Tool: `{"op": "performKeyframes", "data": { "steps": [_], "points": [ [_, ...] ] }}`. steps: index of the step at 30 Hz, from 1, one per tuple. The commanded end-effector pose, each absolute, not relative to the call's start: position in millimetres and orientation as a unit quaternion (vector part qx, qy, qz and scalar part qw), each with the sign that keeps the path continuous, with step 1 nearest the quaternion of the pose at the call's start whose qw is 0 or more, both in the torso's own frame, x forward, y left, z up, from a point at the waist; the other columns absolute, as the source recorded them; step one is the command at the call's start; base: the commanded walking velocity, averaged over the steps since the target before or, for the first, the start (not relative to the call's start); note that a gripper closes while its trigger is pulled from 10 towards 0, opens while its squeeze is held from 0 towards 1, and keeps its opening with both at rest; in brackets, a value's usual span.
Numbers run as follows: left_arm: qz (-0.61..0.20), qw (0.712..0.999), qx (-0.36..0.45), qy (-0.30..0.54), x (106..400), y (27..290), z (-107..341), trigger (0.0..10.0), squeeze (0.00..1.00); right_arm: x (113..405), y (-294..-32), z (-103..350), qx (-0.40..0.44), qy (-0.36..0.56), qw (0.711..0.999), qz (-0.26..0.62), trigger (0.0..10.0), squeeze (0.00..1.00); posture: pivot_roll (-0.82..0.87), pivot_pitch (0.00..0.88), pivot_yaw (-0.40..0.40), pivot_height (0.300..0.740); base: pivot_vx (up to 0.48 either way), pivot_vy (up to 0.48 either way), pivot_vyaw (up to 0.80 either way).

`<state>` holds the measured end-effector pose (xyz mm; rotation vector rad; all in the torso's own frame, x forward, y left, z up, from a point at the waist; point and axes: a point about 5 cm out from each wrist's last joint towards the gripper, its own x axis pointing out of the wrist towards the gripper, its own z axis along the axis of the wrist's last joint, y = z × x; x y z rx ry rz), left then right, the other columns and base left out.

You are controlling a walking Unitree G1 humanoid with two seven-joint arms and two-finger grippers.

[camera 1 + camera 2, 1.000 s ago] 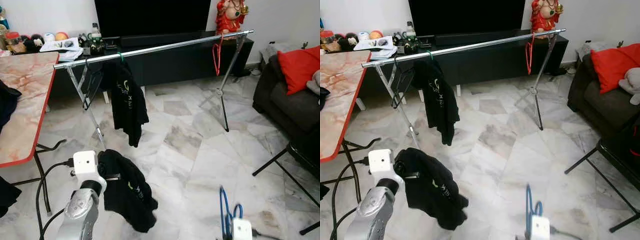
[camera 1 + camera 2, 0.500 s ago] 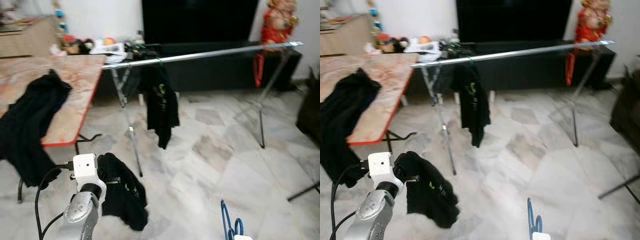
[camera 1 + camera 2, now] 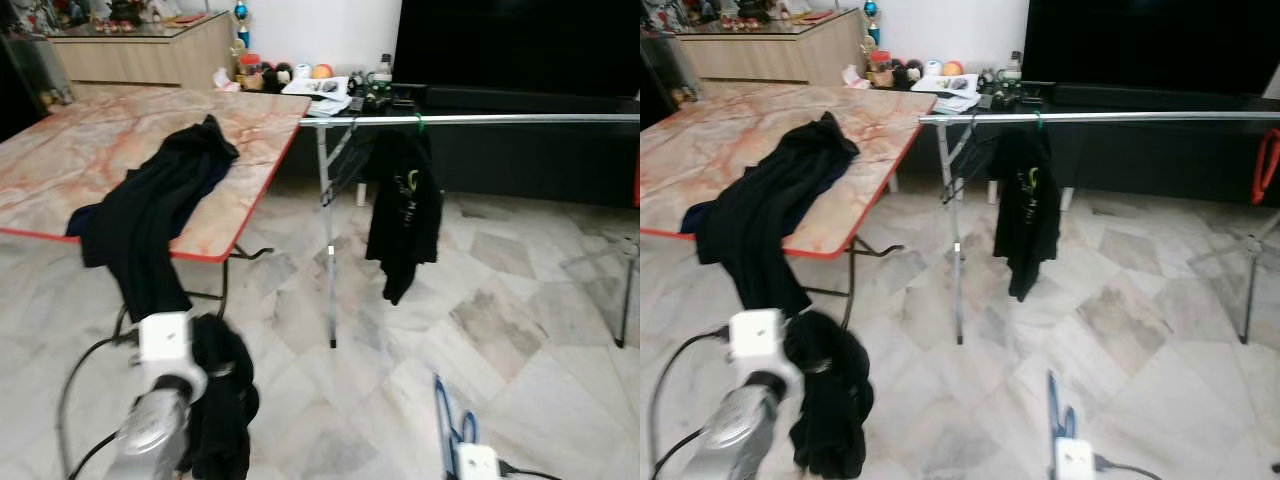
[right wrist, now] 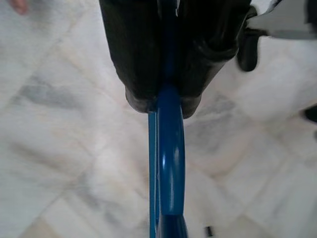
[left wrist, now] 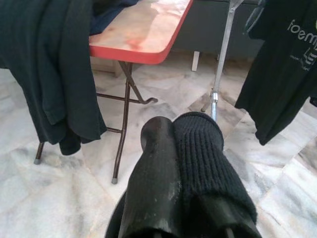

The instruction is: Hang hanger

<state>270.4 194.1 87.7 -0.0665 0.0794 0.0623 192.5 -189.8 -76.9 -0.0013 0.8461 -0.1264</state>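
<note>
Holding a blue hanger, the right hand has both fingers clamped on it, high over the marble floor. Left hand: fingers pressed together on a black garment, which droops below the wrist. Silver clothes rail stands ahead, well apart from both hands, carrying one black shirt. Another dark garment lies draped over the edge of the red-rimmed marble worktop.

Blue hanger; black shirt with green lettering on silver rail; pink-marbled table, red-edged; black garment; grey-veined white floor
</note>
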Motion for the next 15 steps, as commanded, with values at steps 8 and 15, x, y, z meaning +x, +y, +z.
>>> {"op": "performKeyframes", "data": {
  "steps": [8, 15],
  "points": [
    [0.019, 0.999, -0.03, 0.017, 274, 191, 100, 10.0, 0.0, 169, -192, -88, 0.014, 0.441, 0.895, -0.072, 10.0, 0.0, 0.0, 0.046, 0.054, 0.74, 0.0, 0.0, 0.0],
    [0.019, 0.999, -0.033, 0.018, 274, 190, 101, 10.0, 0.0, 169, -190, -88, 0.016, 0.442, 0.894, -0.067, 10.0, 0.0, 0.0, 0.048, 0.055, 0.74, 0.0, 0.0, 0.0]
  ]
}}
